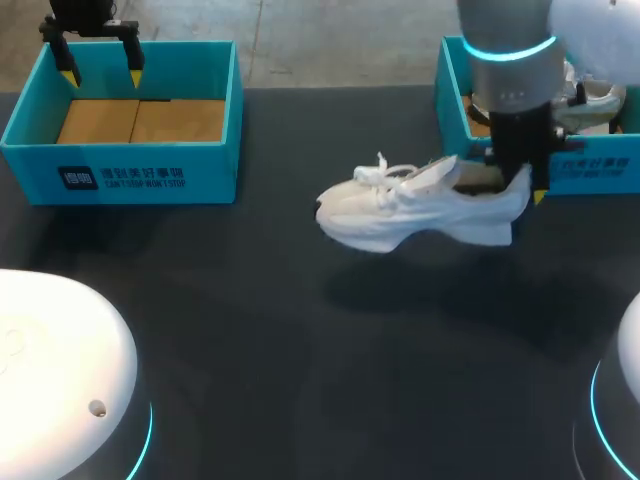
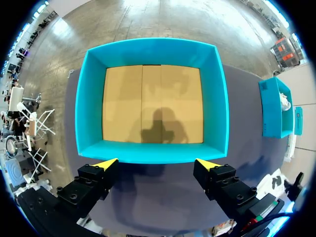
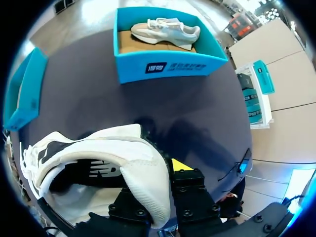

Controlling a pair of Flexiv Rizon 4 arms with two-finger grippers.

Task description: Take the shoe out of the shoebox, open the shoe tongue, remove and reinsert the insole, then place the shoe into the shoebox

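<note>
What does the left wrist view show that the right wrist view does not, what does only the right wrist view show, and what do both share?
Only the left wrist view: the left gripper, open, and the bare cardboard floor of the empty shoebox ahead of it.
Only the right wrist view: the logo inside the white shoe held by the right gripper.
Both: the dark table, the held shoe, the empty shoebox, and the other shoebox with a second shoe, seen in the left wrist view only as a white bit.

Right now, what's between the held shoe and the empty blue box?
Nothing, just bare dark table between the held shoe and the empty box; the head view shows it.
</note>
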